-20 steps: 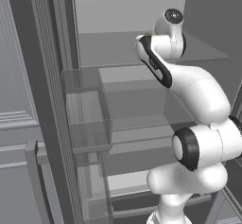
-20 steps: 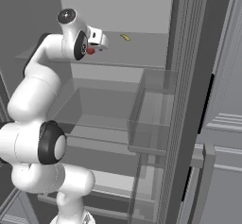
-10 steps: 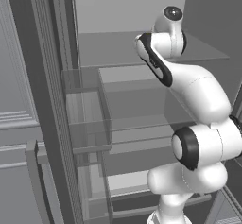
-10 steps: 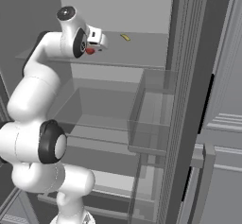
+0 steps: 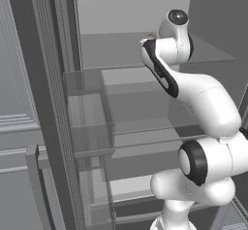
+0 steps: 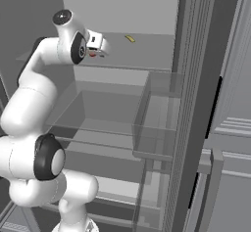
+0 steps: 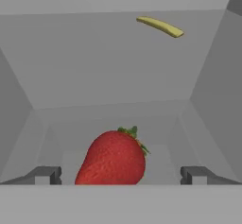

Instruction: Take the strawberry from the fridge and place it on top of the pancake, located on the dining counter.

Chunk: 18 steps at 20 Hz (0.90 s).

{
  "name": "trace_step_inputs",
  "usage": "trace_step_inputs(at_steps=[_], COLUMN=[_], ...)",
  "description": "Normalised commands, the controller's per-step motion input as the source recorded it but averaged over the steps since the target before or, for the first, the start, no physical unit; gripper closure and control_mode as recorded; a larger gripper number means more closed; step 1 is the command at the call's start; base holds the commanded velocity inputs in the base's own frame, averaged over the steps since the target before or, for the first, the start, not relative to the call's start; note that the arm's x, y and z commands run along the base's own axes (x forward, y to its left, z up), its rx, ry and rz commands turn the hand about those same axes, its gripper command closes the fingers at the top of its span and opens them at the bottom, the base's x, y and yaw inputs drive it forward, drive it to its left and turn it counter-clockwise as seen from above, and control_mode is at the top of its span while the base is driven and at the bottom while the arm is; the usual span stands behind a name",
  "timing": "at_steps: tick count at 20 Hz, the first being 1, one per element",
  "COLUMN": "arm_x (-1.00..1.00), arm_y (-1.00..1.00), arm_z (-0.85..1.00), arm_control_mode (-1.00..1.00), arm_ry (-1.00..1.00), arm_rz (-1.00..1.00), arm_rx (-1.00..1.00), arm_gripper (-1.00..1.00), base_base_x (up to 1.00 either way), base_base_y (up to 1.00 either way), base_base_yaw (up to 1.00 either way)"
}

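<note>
Two fingers (image 7: pixel 47 175) stood wide apart on either side of the strawberry (image 7: pixel 113 158), which lay on an upper glass shelf (image 6: pixel 142 59) inside the fridge (image 5: pixel 53 103); closing off-centre risked squeezing the rounded fruit out sideways.

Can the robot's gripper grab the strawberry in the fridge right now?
Probably yes. The gripper is open, and the strawberry sits between its fingertips with nothing in between. The small yellowish item lies farther back on the shelf.
</note>
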Motion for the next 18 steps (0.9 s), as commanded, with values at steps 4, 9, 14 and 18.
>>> trace_step_inputs(at_steps=[4,9,14,18], arm_x=[0.00,0.20,0.27,0.09], arm_y=[0.00,0.00,0.00,0.00], arm_z=[-0.01,0.00,0.00,0.00], arm_control_mode=[-1.00,-1.00,-1.00,-1.00], arm_ry=[0.00,0.00,0.00,0.00], arm_rz=[0.00,0.01,0.01,0.00], arm_rx=[0.00,0.00,0.00,0.00], arm_gripper=[-1.00,-1.00,-1.00,-1.00], base_base_x=[0.00,0.00,0.00,0.00], base_base_y=[0.00,0.00,0.00,0.00], base_base_yaw=[0.00,0.00,0.00,0.00])
